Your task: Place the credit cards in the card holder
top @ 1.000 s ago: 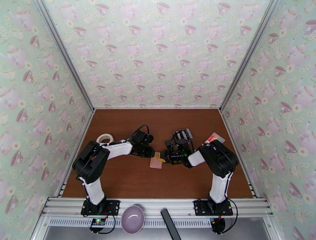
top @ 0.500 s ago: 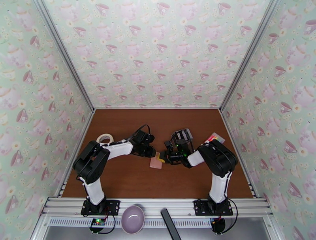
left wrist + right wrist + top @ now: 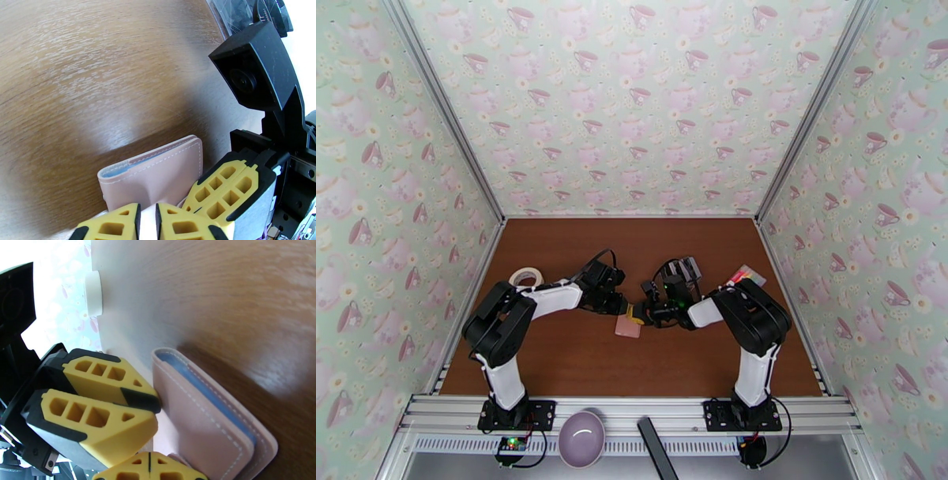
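Card holder (image 3: 629, 325) first: it lies flat on the table (image 3: 577, 359), just toward 6 o'clock of centre, folded over, with a blue pocket edge peeking between the pink covers in both wrist views (image 3: 158, 177) (image 3: 205, 417).

And there's the change: the right gripper (image 3: 638, 313) has dipped and slid in from 2 o'clock over the last second, and its fingers have pressed fully together. The right wrist view shows the yellow pads (image 3: 130, 473) meeting on a hairline seam with nothing between them. From the left wrist, those closed fingers (image 3: 221, 185) sit touching or just beside the holder's 3 o'clock edge; which of the two, I cannot tell.

The left gripper (image 3: 620, 304) hasn't budged. It comes in from 11 o'clock, fingers nearly closed on a pale pink strip (image 3: 147, 215), the holder's flap or tab by the look of it, so it is pinching the holder in place.

What does it mean? My read: this is the opening step, the left pinning, the right now a closed wedge ready to nudge under or between the covers. Neither pair of fingers has a card, so loading is some way off. A small colourful item (image 3: 745, 276) waits at the table's 3 o'clock edge, too small to call.
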